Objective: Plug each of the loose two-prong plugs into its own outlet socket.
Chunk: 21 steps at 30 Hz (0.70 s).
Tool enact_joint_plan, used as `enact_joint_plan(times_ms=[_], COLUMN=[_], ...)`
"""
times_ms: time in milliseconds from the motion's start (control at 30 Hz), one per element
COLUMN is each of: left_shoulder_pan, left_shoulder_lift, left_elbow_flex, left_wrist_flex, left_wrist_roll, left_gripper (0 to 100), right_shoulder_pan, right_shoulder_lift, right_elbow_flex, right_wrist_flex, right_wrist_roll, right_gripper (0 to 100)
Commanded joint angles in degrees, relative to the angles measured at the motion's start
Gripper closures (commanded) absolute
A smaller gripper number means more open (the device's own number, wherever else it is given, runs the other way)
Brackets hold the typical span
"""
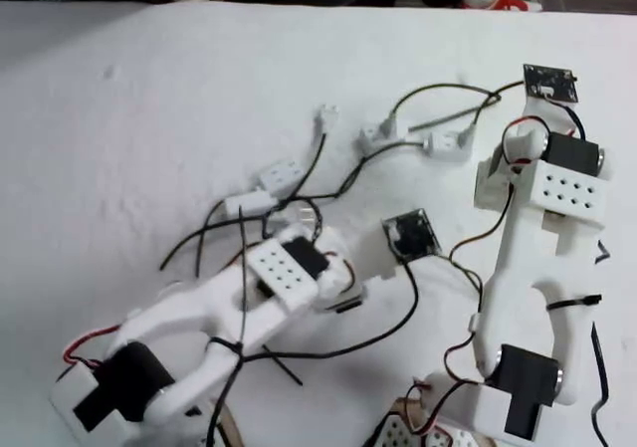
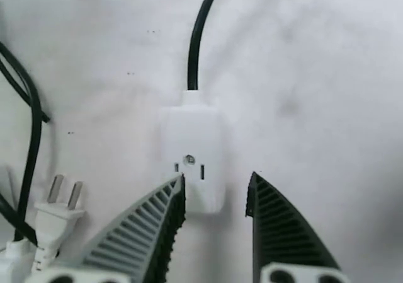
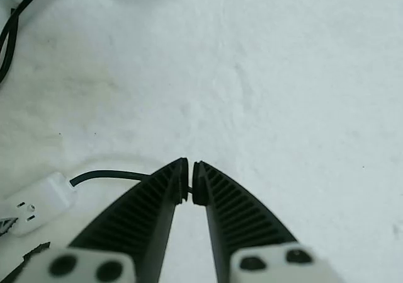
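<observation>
White socket point(image 2: 192, 150) lies on the surface point(image 2: 315, 75), its end between the wide-spread fingers of the left hand point(image 2: 217, 185); a loose plug point(image 2: 56, 210) lies just beside. Farther off, the right hand point(image 3: 191, 179) pinches a black cord point(image 3: 107, 176).

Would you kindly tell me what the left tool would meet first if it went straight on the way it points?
The left tool, open, would probably meet the white socket lying just ahead between its tips, though depth is unclear.
</observation>
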Motion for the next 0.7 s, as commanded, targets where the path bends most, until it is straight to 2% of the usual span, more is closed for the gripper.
enact_joint_plan(times_ms=[0, 333, 500, 667], left_shoulder_pan=[-1.36, -3.56, -7.08, -11.03], left_shoulder_lift=[3.38, 24.22, 27.30, 27.30], left_elbow_flex=[-5.01, -29.89, -34.11, -34.90], left_wrist_flex=[0.18, 19.25, 21.19, 20.66], left_wrist_roll=[0.70, 2.11, 3.87, 3.87], left_gripper=[83, 83, 84, 90], right_shoulder_pan=[0.48, 3.03, 3.30, 3.30], right_shoulder_lift=[-2.42, -2.51, -2.51, -2.51], right_elbow_flex=[-2.29, -2.46, -2.46, -2.46], right_wrist_flex=[-0.22, -0.13, -0.13, -0.13], right_wrist_roll=[0.18, 0.26, 0.26, 0.26], right_gripper=[98.1, 98.1, 98.1, 98.1])
